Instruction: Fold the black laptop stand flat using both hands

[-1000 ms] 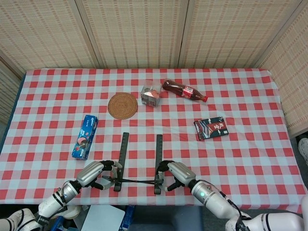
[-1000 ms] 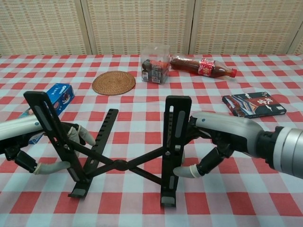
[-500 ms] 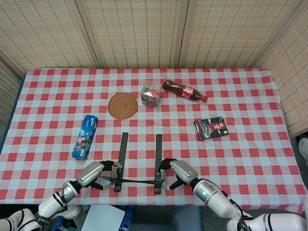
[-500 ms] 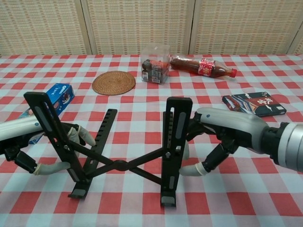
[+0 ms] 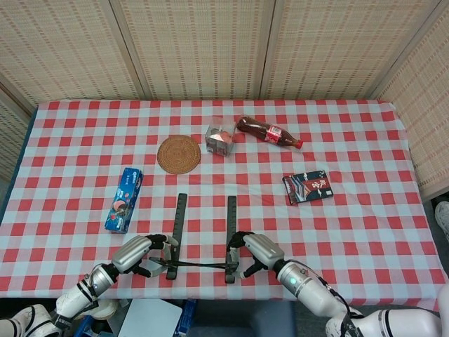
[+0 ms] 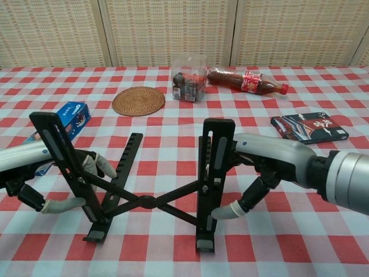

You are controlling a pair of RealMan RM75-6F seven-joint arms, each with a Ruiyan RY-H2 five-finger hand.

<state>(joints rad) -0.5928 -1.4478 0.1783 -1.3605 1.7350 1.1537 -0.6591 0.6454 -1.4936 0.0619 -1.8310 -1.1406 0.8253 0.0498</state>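
Nearest the camera, at the table's front edge, the black laptop stand (image 6: 144, 199) stands open on the red-checked tablecloth (image 5: 351, 225): two raised slotted arms joined low by crossed links that meet at a central pivot. From the head view the stand shows only as two thin parallel bars, so its height is hard to read there.

My left hand (image 6: 34, 184) lies against the stand's left arm. Its fingers (image 6: 101, 164) curl around the bar from behind and a thumb tip shows below, so I hold that arm; the palm is largely hidden behind the bar, and the forearm is cut off by the frame edge in the chest view.

My right hand (image 6: 262, 167) sits just beside the stand's right arm. Its upper fingers reach the bar's edge and a pale fingertip (image 6: 222, 212) curls toward the base; the fingers are bent in around the bar, though the exact contact is hidden behind the upright.

Further back lie a blue snack box (image 6: 69, 118) on the left and a dark packet (image 6: 311, 128) on the right. Farthest are a round woven coaster (image 6: 138, 101), a clear plastic box (image 6: 190, 79) and a cola bottle (image 6: 245, 81) lying on its side.
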